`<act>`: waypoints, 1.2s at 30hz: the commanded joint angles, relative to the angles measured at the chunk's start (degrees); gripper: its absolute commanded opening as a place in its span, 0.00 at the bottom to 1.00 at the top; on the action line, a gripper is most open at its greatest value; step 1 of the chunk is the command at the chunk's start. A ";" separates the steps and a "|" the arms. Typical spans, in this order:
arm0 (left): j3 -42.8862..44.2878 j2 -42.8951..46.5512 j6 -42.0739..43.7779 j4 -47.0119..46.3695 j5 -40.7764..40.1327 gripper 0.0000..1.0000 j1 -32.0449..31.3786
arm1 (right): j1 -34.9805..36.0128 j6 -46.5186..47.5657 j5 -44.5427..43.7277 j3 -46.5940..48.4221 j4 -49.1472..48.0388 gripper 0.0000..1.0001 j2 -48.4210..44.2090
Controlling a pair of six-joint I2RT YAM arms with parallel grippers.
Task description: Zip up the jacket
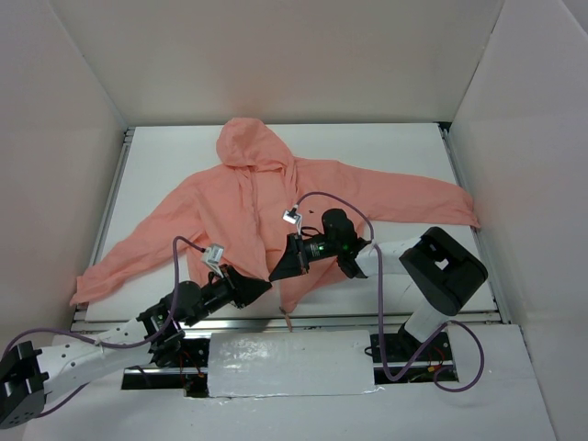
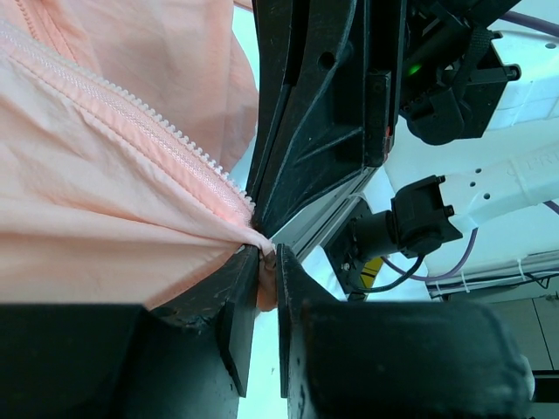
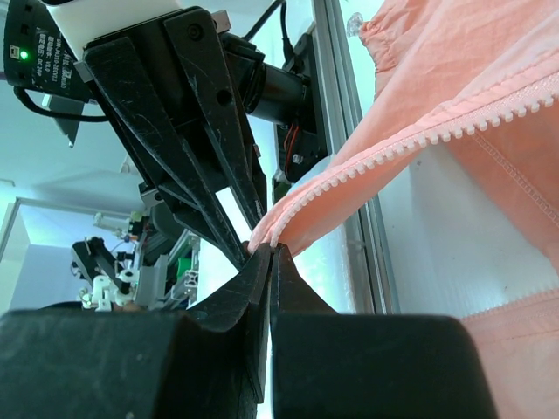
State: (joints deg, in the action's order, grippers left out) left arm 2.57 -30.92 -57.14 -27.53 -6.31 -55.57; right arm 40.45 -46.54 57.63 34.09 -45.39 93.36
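The salmon-pink jacket (image 1: pixel 276 197) lies spread on the white table (image 1: pixel 395 152), hood at the far side and sleeves out to both sides. Both grippers meet at its near hem by the front opening. My left gripper (image 1: pixel 265 287) is closing on a fold of pink fabric (image 2: pixel 267 262) at the lower end of the zipper teeth (image 2: pixel 148 118). My right gripper (image 1: pixel 278 268) is shut on the tip of the same zipper edge (image 3: pixel 272 250), whose white teeth (image 3: pixel 419 140) rise away to the upper right. Each wrist view shows the other gripper's black fingers (image 2: pixel 323 113) (image 3: pixel 183 131) right behind its own.
An aluminium rail (image 1: pixel 386 317) runs along the table's near edge just below the hem. White walls close in the left, right and far sides. Purple cables (image 1: pixel 317 195) loop over the arms, and the right arm's elbow (image 1: pixel 446 266) stands at the near right.
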 commanded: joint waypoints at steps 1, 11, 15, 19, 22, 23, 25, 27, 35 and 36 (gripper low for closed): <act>-5.47 0.24 0.72 -3.32 0.50 0.26 0.20 | -0.28 1.63 1.00 2.12 0.03 0.00 -1.96; -5.29 -2.57 0.90 -5.08 1.47 0.00 0.20 | -0.28 0.93 1.08 2.83 0.12 0.00 -1.69; -5.29 -3.45 0.81 -5.52 1.21 0.00 0.20 | -0.19 -1.26 2.05 2.92 -2.77 0.12 -0.99; -5.12 -3.19 0.46 -4.91 0.24 0.00 0.20 | -0.28 -1.71 1.79 2.65 -3.13 0.44 -1.16; -5.12 -2.22 -0.16 -2.89 -1.34 0.00 0.20 | -1.07 0.83 -0.05 2.21 0.37 0.59 -2.83; -5.03 -1.70 -0.25 -2.19 -1.78 0.00 0.20 | -1.51 1.45 -0.75 1.69 2.82 0.67 -3.44; -4.59 -1.17 -0.60 0.80 -3.44 0.00 0.20 | -2.83 4.34 -3.74 0.90 6.34 0.69 -5.73; -3.02 -0.46 -1.47 7.70 -7.11 0.00 0.20 | -3.09 10.03 -9.85 0.98 15.64 0.70 -8.96; 3.93 1.82 -5.33 29.79 -18.91 0.00 0.20 | 7.26 20.18 -42.39 8.80 54.12 0.56 -14.61; 5.41 2.35 -5.95 32.08 -19.88 0.00 0.20 | 8.84 19.83 -45.73 9.50 56.61 0.56 -14.79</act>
State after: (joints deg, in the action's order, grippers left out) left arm 3.51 -30.28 -60.40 -5.08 -19.73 -55.57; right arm 45.32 -31.07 28.14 39.88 -4.99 80.73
